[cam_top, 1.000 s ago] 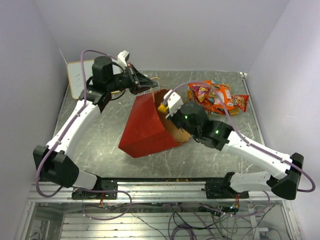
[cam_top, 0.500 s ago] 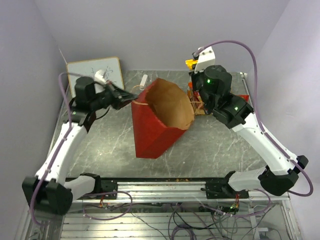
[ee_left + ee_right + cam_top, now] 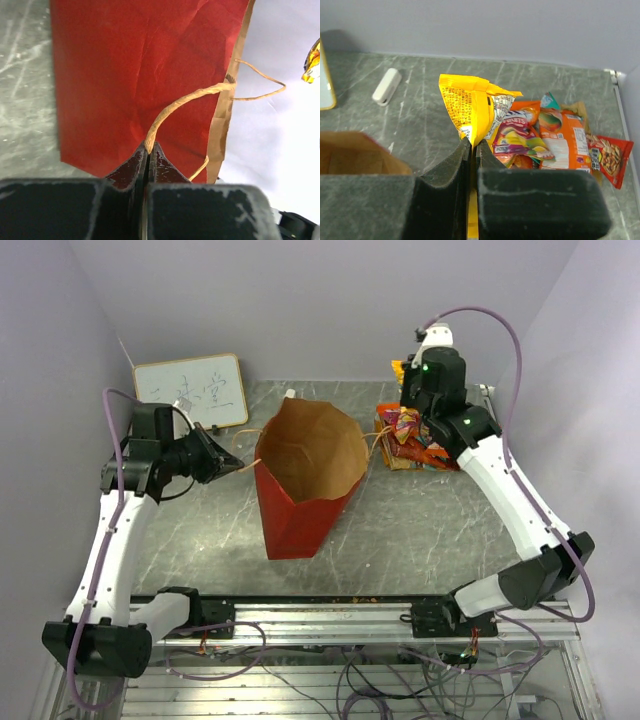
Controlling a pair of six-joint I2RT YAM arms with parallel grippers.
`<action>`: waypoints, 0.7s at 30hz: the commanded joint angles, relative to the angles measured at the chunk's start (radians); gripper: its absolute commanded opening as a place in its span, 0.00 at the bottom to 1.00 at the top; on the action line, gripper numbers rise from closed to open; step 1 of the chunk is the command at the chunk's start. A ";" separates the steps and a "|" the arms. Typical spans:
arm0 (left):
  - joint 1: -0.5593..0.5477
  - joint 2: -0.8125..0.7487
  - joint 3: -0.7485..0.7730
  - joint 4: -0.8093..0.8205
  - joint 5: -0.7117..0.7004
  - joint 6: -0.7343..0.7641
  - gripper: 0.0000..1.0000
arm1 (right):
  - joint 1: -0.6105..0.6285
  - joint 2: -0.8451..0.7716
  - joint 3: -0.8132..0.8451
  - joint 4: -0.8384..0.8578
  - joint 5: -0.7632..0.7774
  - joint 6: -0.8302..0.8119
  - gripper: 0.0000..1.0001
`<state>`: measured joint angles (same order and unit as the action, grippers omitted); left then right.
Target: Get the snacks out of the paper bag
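1. While the bag [image 3: 290, 520] is sitting mid-table [image 3: 200, 525] in the top view, red outside and brown inside with its mouth gaping up, we are pulling its handle [image 3: 243, 448] taut with the left gripper [image 3: 222, 462] at the bag's left rim. The right gripper [image 3: 405, 375] is hanging at the far right, above the table, with a yellow packet [image 3: 398, 367] in it. The other snacks [image 3: 410, 435] are lying in a heap just right of the bag. A whiteboard [image 3: 190, 392] is leaning at the far left corner.
2. In the left wrist view we are keeping the jaws together, clamped on the tan cord handle [image 3: 190, 97] at the fingertips [image 3: 156, 159]. The red wall of the bag [image 3: 125, 65] is filling the frame beyond.
3. In the right wrist view we are gripping the yellow packet [image 3: 470, 107] by its lower end, jaws pressed flat on the foil. Below it the snacks [image 3: 545, 135] are overlapping one another on the table, orange, red and teal. A white bar [image 3: 386, 86] is lying well to their left, and a corner of the bag is showing at lower left.
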<state>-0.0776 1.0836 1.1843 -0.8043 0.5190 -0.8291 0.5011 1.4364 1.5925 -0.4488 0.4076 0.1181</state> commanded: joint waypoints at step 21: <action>0.029 -0.015 0.162 -0.372 -0.346 0.229 0.19 | -0.475 0.238 -0.101 0.021 -0.230 0.024 0.00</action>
<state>-0.0593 1.0664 1.3235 -1.1404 0.2195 -0.6312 0.0795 1.6463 1.4940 -0.4561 0.1726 0.1940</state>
